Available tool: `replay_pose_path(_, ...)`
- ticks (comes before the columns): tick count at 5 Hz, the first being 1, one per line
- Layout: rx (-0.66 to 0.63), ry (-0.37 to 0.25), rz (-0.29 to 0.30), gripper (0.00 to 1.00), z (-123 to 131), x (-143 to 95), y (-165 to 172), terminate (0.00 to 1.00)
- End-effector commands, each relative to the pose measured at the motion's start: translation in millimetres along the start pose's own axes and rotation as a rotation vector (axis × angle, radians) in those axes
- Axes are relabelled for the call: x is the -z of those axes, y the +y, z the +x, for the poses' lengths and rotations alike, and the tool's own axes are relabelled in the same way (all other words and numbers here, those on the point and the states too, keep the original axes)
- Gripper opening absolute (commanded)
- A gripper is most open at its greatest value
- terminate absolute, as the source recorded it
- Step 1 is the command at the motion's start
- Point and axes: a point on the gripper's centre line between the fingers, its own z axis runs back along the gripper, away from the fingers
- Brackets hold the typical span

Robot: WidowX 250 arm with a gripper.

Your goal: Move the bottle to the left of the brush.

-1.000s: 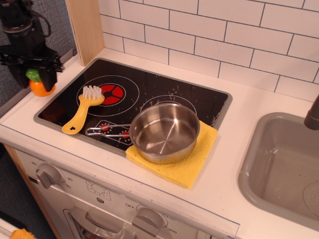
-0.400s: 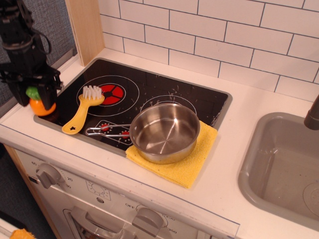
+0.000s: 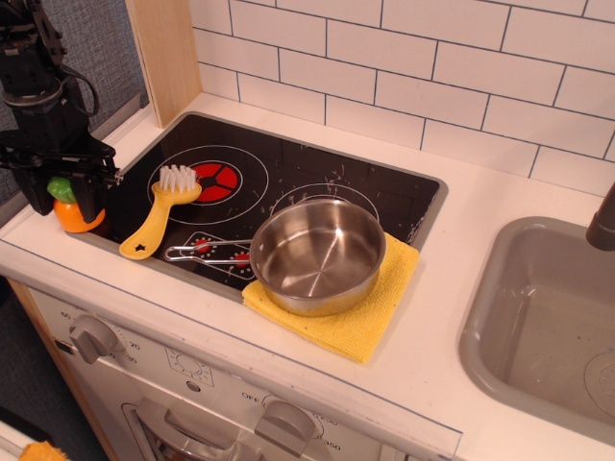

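The bottle [image 3: 79, 217] is a small orange toy with a green cap. It sits low at the cooktop's front-left corner, left of the brush. My gripper [image 3: 65, 197] comes down from above, and its black fingers [image 3: 93, 192] close on the bottle's top from both sides, hiding part of it. I cannot tell whether the bottle's base touches the surface. The yellow brush [image 3: 159, 213] lies on the black cooktop [image 3: 288, 163], its white bristles toward the red burner and its star-holed handle end toward the front.
A steel pot [image 3: 317, 254] stands on a yellow cloth [image 3: 370, 322] at the cooktop's front right. The pot's metal wire handle reaches toward the brush, over red markings on the cooktop. A wooden post [image 3: 163, 48] rises at the back left, and a grey sink [image 3: 543, 322] is on the right.
My gripper has carried the bottle down and slightly toward the front, from above the counter's left edge to the cooktop's front-left corner. Nothing else has moved.
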Motion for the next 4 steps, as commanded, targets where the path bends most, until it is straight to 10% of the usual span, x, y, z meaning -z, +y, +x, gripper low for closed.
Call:
replay_pose_path(1,0.073,-0.077,0.012,0.00,3.1,-21.2,-13.5,0.00)
replay_pose_path(4,0.137,-0.088,0.006,0.00,10.9,-22.7,-35.7,0.00)
